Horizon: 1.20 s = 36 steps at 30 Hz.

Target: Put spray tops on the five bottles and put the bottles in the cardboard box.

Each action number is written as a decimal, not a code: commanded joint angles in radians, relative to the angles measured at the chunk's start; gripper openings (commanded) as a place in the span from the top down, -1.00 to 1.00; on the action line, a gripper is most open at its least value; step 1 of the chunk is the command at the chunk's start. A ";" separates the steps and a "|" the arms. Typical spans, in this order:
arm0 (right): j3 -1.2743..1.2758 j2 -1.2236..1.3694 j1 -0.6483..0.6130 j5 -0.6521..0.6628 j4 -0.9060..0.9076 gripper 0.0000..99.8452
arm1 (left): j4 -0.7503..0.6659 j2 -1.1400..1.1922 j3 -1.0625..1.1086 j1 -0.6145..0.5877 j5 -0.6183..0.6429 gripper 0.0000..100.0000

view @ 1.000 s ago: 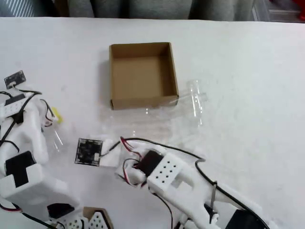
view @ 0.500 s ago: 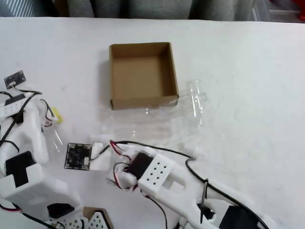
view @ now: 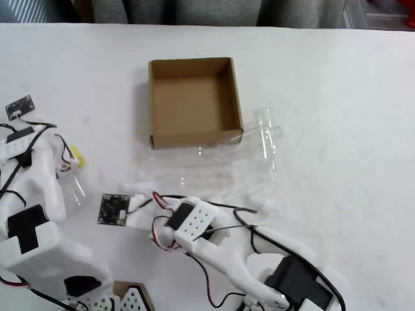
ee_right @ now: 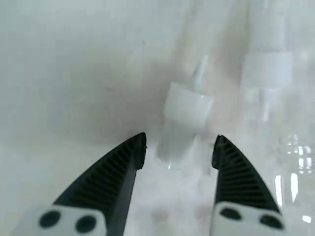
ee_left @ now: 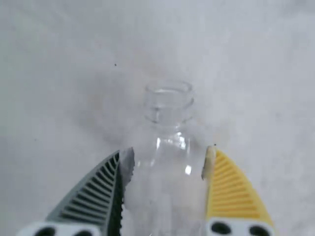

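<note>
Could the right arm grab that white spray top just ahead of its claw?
Probably yes: the right gripper is open, its fingers either side of the spray top, nothing between. A second spray top lies close beside it.

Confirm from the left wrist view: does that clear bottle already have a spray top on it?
No, the bottle ends in a bare, open threaded neck with nothing fitted on it.

My left gripper has its fingers clamped on either side of a bottle; my right gripper hangs low, fingers spread apart.
</note>
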 commanded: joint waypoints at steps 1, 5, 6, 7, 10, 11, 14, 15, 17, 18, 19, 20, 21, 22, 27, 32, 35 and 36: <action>-0.040 -0.001 0.016 -0.003 -0.008 0.77 | -0.008 -0.005 -0.044 -0.004 0.005 0.95; -0.038 -0.010 0.054 -0.003 0.015 0.92 | -0.008 -0.005 -0.044 -0.004 0.003 0.95; -0.044 -0.010 0.065 -0.002 0.041 0.91 | -0.008 -0.005 -0.044 -0.004 0.003 0.95; -0.054 -0.015 0.077 -0.002 0.067 0.95 | -0.008 -0.005 -0.044 -0.004 0.003 0.95; -0.097 -0.084 0.116 0.072 0.239 0.96 | -0.021 -0.005 -0.044 -0.004 0.003 0.95; -0.115 -0.125 0.131 0.129 0.323 0.97 | -0.023 -0.005 -0.043 -0.004 0.002 0.95; -0.147 -0.286 0.194 0.262 0.568 0.97 | -0.023 -0.004 -0.043 -0.004 0.000 0.95; -0.149 -0.348 0.222 0.301 0.634 0.97 | -0.023 -0.004 -0.043 -0.004 0.000 0.95; -0.146 -0.478 0.309 0.388 0.762 0.97 | -0.023 -0.004 -0.041 -0.004 -0.002 0.95; -0.146 -0.542 0.372 0.446 0.823 0.97 | -0.023 -0.004 -0.041 -0.004 -0.002 0.95; -0.146 -0.608 0.446 0.512 0.874 0.97 | -0.023 -0.004 -0.041 -0.004 -0.002 0.95; -0.146 -0.673 0.532 0.583 0.918 0.97 | -0.023 -0.004 -0.041 -0.004 -0.002 0.95; -0.146 -0.725 0.624 0.657 0.952 0.97 | -0.023 -0.004 -0.041 -0.004 -0.002 0.95; -0.143 -0.779 0.723 0.732 0.977 0.97 | -0.023 -0.004 -0.041 -0.004 -0.002 0.95; -0.044 -0.911 1.185 1.057 0.970 0.97 | -0.023 -0.004 -0.040 -0.004 -0.002 0.95; 0.117 -0.911 1.471 1.062 0.694 0.97 | -0.021 -0.004 -0.040 -0.002 -0.002 0.95; 0.233 -0.911 1.561 1.014 0.495 0.97 | -0.021 -0.004 -0.038 -0.002 -0.002 0.95; 0.270 -0.911 1.581 1.023 0.443 0.97 | -0.021 -0.004 -0.037 -0.002 -0.002 0.95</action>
